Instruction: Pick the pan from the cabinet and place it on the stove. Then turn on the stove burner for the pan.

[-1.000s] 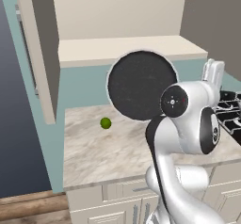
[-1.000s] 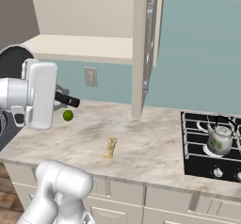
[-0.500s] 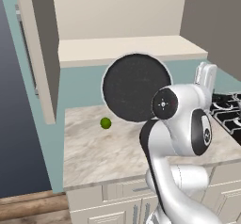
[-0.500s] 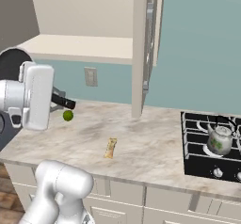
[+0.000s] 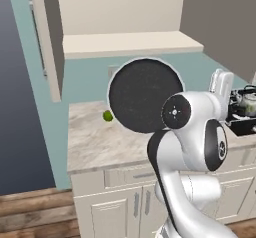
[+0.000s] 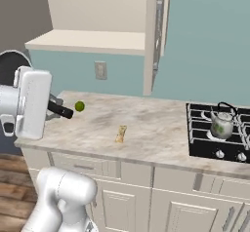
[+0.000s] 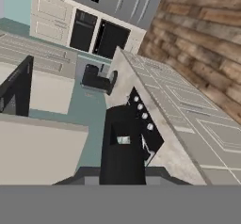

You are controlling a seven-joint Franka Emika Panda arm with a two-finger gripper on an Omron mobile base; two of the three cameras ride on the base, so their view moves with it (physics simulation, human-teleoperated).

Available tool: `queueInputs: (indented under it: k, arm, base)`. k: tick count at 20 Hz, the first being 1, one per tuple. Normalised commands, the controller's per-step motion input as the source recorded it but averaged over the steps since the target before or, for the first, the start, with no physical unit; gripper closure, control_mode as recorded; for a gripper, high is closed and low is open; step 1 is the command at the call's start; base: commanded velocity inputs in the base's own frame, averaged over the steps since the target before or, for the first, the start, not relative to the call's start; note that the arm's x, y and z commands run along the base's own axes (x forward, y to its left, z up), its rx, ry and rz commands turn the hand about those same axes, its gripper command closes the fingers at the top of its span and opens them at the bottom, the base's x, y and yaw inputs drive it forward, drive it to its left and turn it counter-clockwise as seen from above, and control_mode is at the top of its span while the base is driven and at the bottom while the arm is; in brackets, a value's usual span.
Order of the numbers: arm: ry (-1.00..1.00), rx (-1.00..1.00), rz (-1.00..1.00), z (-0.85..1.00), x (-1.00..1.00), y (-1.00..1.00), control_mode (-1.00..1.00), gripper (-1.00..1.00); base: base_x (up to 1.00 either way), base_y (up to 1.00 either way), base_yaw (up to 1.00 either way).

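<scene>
Now pan (image 5: 142, 95) on edge in the claw (image 7: 123, 171), above counter (image 5: 95, 144).

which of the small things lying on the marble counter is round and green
The small round green lime, lying near the back of the marble counter by the held pan's black handle. The other small item is a flat, elongated tan piece lying mid-counter.

Pan (image 5: 145, 94): matt dark grey underside, fine speckle; handle (image 6: 61, 110) black, semi-gloss. Counter (image 6: 146, 128): polished marble-look stone, beige veining. Cabinet (image 5: 125, 17): cream painted finish, smooth, matt. Stove (image 6: 217, 138): black top w/ black grates, silver metal knobs. Kettle (image 6: 222, 125): white with green pattern, glossy. Floor (image 5: 30, 214): wood planks.
</scene>
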Motion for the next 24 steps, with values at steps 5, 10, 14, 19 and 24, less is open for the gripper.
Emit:
queueInputs:
  k: [5, 10, 14, 19, 24]
  arm:
    - [0.0, 0.0, 0.0, 0.0, 0.0, 0.0, 1.0, 1.0]
    - [0.0, 0.0, 0.0, 0.0, 0.0, 0.0, 1.0, 1.0]
    - [0.0, 0.0, 0.0, 0.0, 0.0, 0.0, 1.0, 1.0]
    - [0.0, 0.0, 0.0, 0.0, 0.0, 0.0, 1.0, 1.0]
    - [0.0, 0.0, 0.0, 0.0, 0.0, 0.0, 1.0, 1.0]
  base:
    - [-0.7, -0.27, -0.01]
    - [-0.4, -0.57, 0.0]
    - [-0.25, -0.78, 0.0]
    - [-0.28, -0.9, 0.0]
    - [-0.59, -0.9, 0.0]
